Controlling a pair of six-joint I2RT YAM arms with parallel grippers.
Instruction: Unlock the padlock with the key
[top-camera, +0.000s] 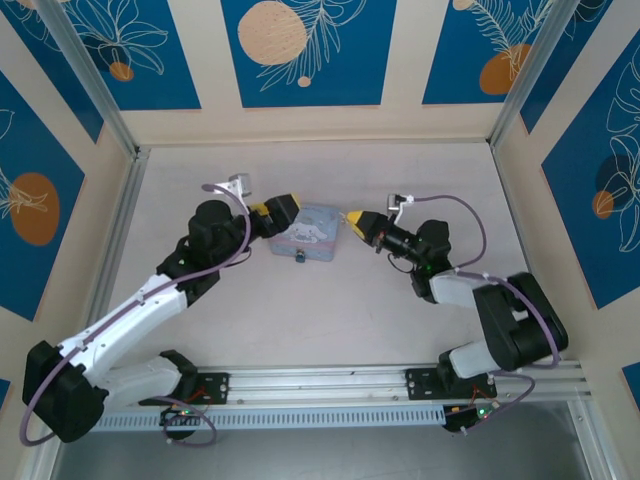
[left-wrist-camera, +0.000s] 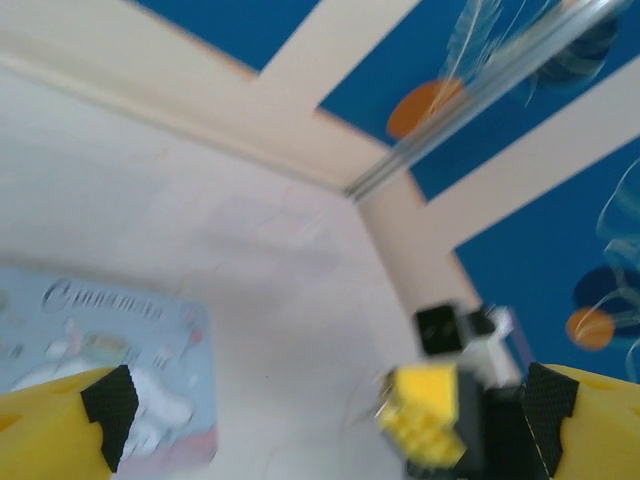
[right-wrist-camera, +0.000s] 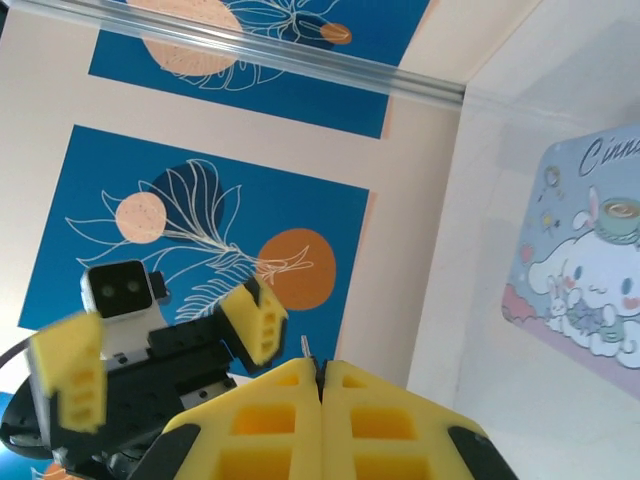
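Observation:
The tiny dark padlock (top-camera: 299, 256) sits at the near edge of the pale blue cartoon tin (top-camera: 305, 232), on the table. My right gripper (top-camera: 353, 216) hovers just right of the tin. In the right wrist view its jaws (right-wrist-camera: 320, 368) are pressed together, with a thin metal sliver, the key (right-wrist-camera: 304, 345), poking out between the tips. My left gripper (top-camera: 275, 212) is at the tin's far left corner, with its fingers spread wide and nothing between them (left-wrist-camera: 330, 410). The two grippers face each other across the tin (left-wrist-camera: 100, 360).
Blue and cream patterned walls enclose the table on three sides, with metal posts (top-camera: 90, 80) in the back corners. An aluminium rail (top-camera: 330, 385) runs along the near edge by the arm bases. Open tabletop lies in front of the tin.

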